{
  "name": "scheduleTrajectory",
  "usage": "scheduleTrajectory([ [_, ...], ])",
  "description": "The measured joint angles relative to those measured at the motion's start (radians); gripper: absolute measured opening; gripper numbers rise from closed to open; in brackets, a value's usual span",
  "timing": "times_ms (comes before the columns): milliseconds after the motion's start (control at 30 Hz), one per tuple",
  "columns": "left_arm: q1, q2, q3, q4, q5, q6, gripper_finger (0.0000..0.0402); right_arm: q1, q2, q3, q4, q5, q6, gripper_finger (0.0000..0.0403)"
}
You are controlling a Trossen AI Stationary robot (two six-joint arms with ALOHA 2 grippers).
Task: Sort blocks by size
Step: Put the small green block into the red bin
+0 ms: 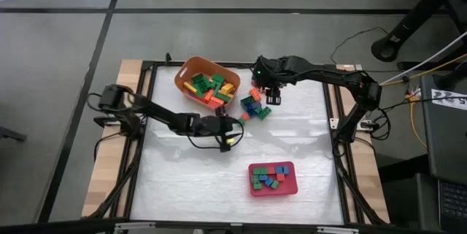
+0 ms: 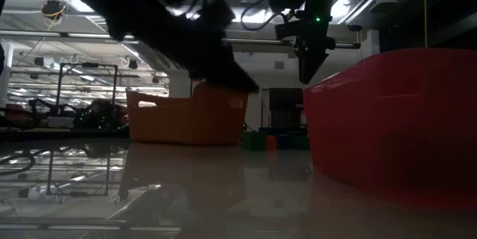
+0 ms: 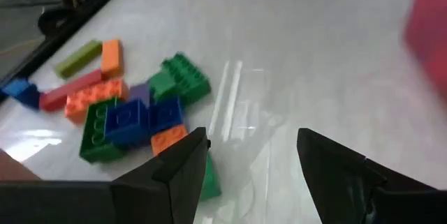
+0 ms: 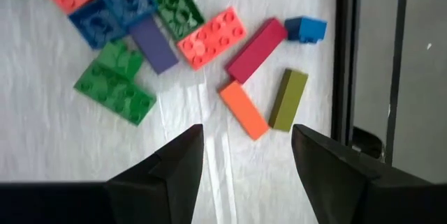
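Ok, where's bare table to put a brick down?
Free: the wide white table stretch left of the pink-red rectangular tray, and the strip between tray and loose plastic bricks. Crowded: around those bricks, beside the orange rounded tub.

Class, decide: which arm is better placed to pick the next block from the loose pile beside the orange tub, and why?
Right. The right gripper hangs open directly over the loose blocks, beside the tub. The left gripper, also open, sits nearer mid-table, off to the pile's side.

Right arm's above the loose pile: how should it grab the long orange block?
Take the orange block across its two long sides, at mid-length, coming straight down with the open right gripper. It lies flat; the olive block sits close by one end, so turn the fingers to clear it.
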Motion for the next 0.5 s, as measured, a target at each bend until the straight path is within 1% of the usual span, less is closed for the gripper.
scheduleTrajectory([
  [100, 0.015, 0.063, 0.0, 0.028, -0.009, -0.023, 0.021, 0.0, 0.0, 0.0, -0.031, 0.0, 0.007, 0.0215],
  [267, 0.045, 0.131, 0.0, 0.054, -0.008, -0.078, 0.021, 0.0, 0.0, 0.0, -0.055, 0.0, 0.056, 0.0215],
  [367, 0.061, 0.155, 0.0, 0.076, -0.008, -0.077, 0.021, 0.0, 0.0, 0.0, -0.053, -0.002, 0.068, 0.0215],
  [500, 0.08, 0.171, 0.0, 0.094, -0.008, -0.093, 0.021, 0.0, 0.0, 0.0, -0.051, -0.044, 0.069, 0.0215],
])
